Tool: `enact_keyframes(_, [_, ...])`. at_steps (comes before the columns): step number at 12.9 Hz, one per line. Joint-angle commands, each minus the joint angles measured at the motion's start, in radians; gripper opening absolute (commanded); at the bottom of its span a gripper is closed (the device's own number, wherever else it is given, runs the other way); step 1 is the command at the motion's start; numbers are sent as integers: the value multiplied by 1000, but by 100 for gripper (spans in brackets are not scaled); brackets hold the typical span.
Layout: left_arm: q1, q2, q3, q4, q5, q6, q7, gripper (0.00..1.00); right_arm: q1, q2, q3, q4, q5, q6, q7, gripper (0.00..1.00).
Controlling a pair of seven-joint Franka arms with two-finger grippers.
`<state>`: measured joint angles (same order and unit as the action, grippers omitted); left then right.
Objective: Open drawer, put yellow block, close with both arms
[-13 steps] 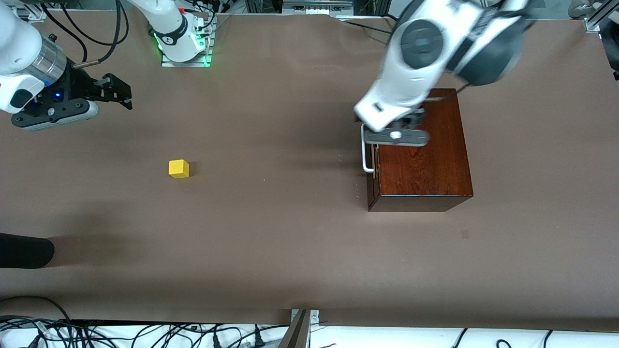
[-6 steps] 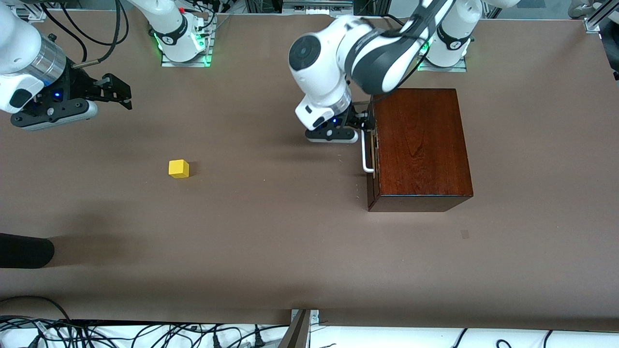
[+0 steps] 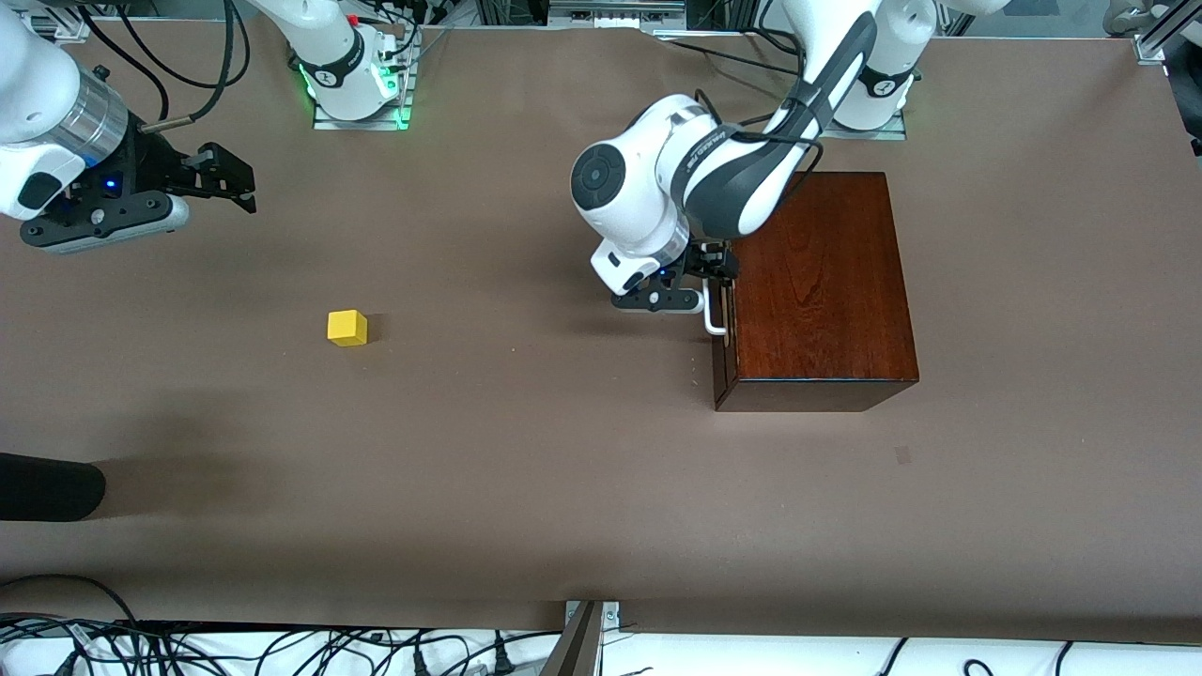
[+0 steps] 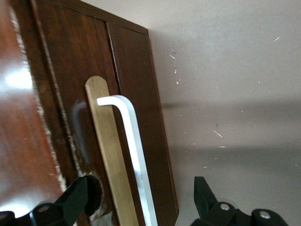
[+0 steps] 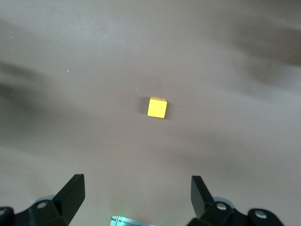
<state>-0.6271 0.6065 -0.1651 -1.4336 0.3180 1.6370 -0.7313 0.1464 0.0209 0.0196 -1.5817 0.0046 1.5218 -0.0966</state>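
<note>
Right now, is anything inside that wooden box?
Cannot be seen: the drawer is shut, so the wooden box hides its inside. The yellow block lies out on the table. The left claw is open around the handle.

Brown table cover (image 3: pixel 526 451); tangled black cables (image 3: pixel 235 648) along its near edge.

A matte brown paper-like covering (image 3: pixel 526 488) spreads over the whole table. Tangled black cables (image 3: pixel 188 643) lie on a white surface just below its nearest edge.

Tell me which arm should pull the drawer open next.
Left. The left gripper is open, its fingers straddling the drawer's white handle. The right gripper waits open above bare table, near the yellow block.
</note>
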Motion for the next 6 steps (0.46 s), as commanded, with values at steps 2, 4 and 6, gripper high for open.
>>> enact_keyframes(2, [-2, 32, 1, -11, 27, 50, -22, 100, -4, 10, 3, 26, -9, -9, -3, 100])
enact_keyframes(4, [0, 56, 1, -14, 45, 75, -46, 100, -4, 11, 3, 26, -9, -9, -3, 100])
enact_keyframes(6, [-6, 73, -1, -13, 81, 80, -80, 100, -4, 11, 3, 26, -9, -9, -3, 100])
